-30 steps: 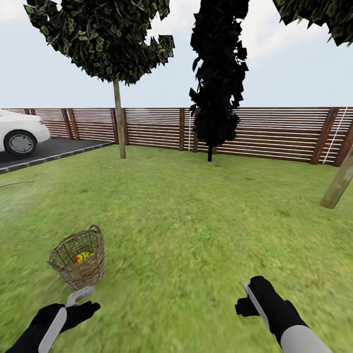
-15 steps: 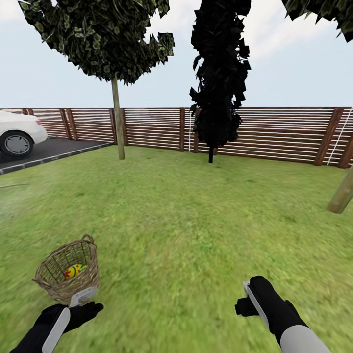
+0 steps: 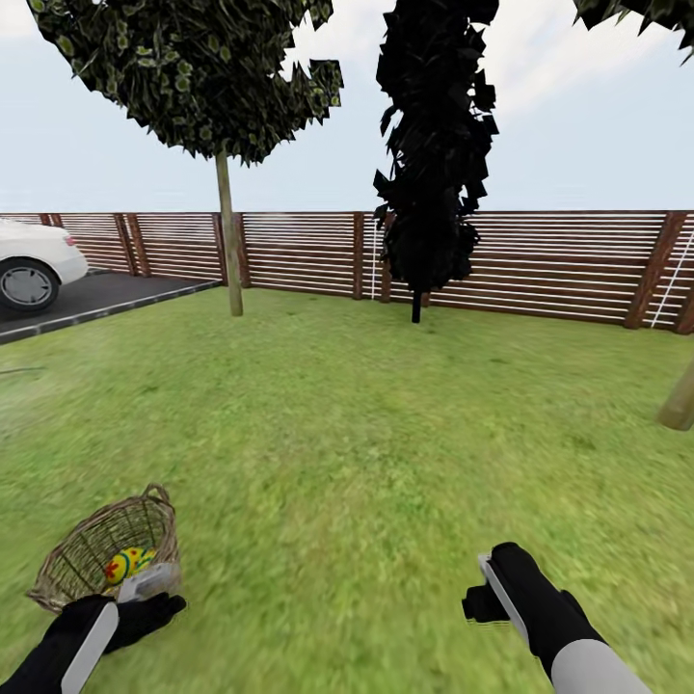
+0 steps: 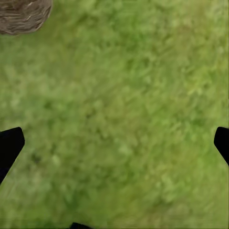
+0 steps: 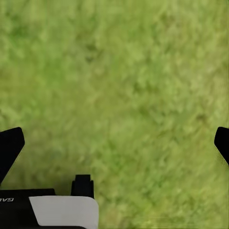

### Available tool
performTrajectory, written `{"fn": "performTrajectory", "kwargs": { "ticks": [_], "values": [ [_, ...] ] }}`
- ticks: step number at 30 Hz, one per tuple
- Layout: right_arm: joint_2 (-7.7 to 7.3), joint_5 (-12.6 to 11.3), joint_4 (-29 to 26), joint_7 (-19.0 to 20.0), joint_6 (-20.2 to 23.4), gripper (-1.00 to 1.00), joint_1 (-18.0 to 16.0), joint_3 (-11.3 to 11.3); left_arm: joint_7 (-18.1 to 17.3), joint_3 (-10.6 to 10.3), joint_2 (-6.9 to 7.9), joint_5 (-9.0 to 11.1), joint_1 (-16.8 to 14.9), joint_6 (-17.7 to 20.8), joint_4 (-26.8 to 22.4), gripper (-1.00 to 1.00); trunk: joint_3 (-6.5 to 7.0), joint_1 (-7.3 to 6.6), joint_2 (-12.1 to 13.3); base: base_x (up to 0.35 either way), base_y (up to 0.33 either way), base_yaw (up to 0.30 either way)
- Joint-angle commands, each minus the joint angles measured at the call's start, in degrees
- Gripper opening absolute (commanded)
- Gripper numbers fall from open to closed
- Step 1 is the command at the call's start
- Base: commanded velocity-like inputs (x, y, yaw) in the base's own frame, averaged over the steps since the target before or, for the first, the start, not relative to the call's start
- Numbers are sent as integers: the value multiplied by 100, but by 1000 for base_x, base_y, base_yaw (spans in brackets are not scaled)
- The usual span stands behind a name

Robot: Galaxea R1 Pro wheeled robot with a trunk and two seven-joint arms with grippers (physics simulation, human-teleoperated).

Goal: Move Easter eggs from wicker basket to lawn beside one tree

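The wicker basket (image 3: 92, 559) stands on the lawn (image 3: 366, 434) at the lower left of the head view, tilted a little. Inside it lies a yellow Easter egg (image 3: 127, 564) with red and blue marks; any others are hidden by the weave. My left gripper (image 3: 146, 590) hovers just at the basket's near rim, open and empty. The left wrist view (image 4: 114, 145) looks down on grass, with the basket (image 4: 21, 14) at a corner. My right gripper (image 3: 489, 590) hangs open over bare grass (image 5: 114, 95). A thick grey-brown tree trunk (image 3: 680, 405) rises at the right edge.
A slatted wooden fence (image 3: 540, 265) closes off the back of the garden. A slender-trunked leafy tree (image 3: 229, 246) and a black-leaved tree (image 3: 416, 299) stand before it. A white car (image 3: 29, 265) sits on the asphalt driveway (image 3: 96, 299) at far left.
The whole picture has shifted: the camera has moved, so the basket now sits lower and further left, close to my left gripper. My right arm keeps its pose; the left has shifted a little.
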Motion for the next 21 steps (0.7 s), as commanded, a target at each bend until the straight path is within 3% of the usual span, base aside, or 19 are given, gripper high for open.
{"fn": "performTrajectory", "kwargs": {
  "ticks": [1,4,6,8,14,21],
  "values": [
    [-5,29,-6,12,27,100,-3,25,15,11,104,53,-2,128,-10,100,-7,3,-3,330,0,0],
    [-4,29,-6,12,27,100,-3,28,-19,22,376,71,-2,294,-20,100,-7,3,-3,330,0,0],
    [-4,35,-6,12,27,100,-3,32,-270,22,589,69,-2,349,-19,100,-7,3,-3,327,0,0],
    [-4,40,-6,12,27,100,-3,33,-583,13,704,54,-2,369,-17,100,-7,3,-3,312,0,0],
    [-4,51,-6,12,27,100,-3,34,-822,2,804,44,-2,384,-16,100,-7,3,-3,154,0,0],
    [-4,58,-6,12,27,100,-3,34,-832,13,807,44,-2,661,-25,100,-7,3,-3,-64,2,0]
  ]
}}
